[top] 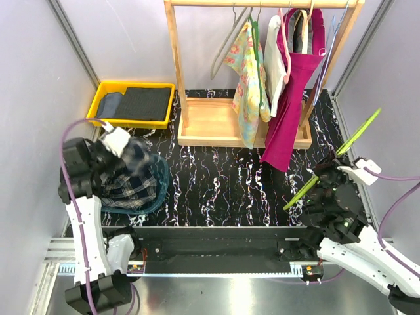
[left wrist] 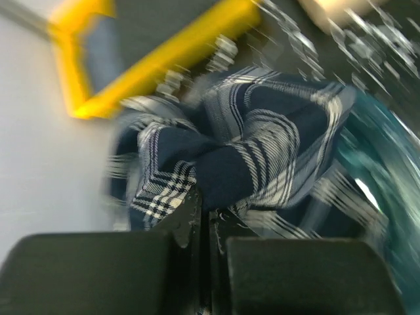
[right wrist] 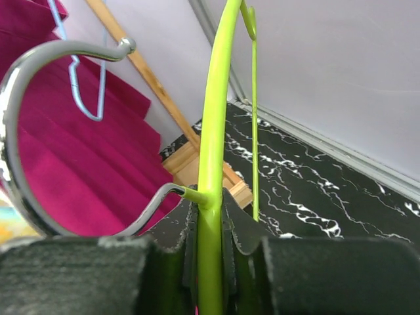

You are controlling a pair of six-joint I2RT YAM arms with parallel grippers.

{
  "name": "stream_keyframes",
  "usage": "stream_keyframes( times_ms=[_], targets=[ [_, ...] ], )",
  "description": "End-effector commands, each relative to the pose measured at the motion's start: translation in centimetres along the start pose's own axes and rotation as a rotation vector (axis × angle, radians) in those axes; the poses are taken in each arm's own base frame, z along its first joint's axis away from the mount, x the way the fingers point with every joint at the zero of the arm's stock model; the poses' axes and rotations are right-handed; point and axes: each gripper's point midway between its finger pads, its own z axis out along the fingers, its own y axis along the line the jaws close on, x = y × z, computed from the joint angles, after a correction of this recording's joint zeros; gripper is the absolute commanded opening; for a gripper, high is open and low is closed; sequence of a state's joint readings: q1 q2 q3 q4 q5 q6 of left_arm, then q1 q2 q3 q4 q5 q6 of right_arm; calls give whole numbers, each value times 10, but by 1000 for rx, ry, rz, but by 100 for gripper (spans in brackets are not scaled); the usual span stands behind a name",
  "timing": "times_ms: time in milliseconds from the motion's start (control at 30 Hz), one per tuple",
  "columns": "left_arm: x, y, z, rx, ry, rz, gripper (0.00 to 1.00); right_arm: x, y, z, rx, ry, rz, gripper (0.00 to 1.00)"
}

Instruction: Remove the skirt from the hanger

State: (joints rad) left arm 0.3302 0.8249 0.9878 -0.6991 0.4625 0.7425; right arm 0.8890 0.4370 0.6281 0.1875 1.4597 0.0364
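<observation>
Skirt apart from the hanger, bunched in the left gripper, front-left of the wooden rack.

Skirt is navy plaid with white and pale check lines. A teal basket shows along its lower and right edges. It is crumpled into a rounded mound with deep folds, and it is motion-blurred in the left wrist view. The left fingers are pinched tight on a dark fold of the cloth, with no gap between them. I cannot tell whether the mound rests on the table or hangs. The right gripper, front-right of the rack, is clamped on the lime-green hanger bar just beside its metal hook. The hanger tilts up toward the right wall, well apart from the skirt. A magenta dress and a floral garment hang on the rack. A yellow tray sits just left of the rack.
</observation>
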Motion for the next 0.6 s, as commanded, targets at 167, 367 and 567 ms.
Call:
stream_keyframes(
  times_ms=[167, 367, 567],
  targets=[
    [67, -81, 4, 299, 96, 105, 0, 39, 16, 23, 139, -35, -78, 24],
    [83, -88, 8, 320, 130, 117, 95, 53, 31, 42, 161, -31, -119, 30],
    [7, -39, -6, 173, -6, 40, 99, 67, 22, 52, 176, 28, -117, 55]
  ],
)
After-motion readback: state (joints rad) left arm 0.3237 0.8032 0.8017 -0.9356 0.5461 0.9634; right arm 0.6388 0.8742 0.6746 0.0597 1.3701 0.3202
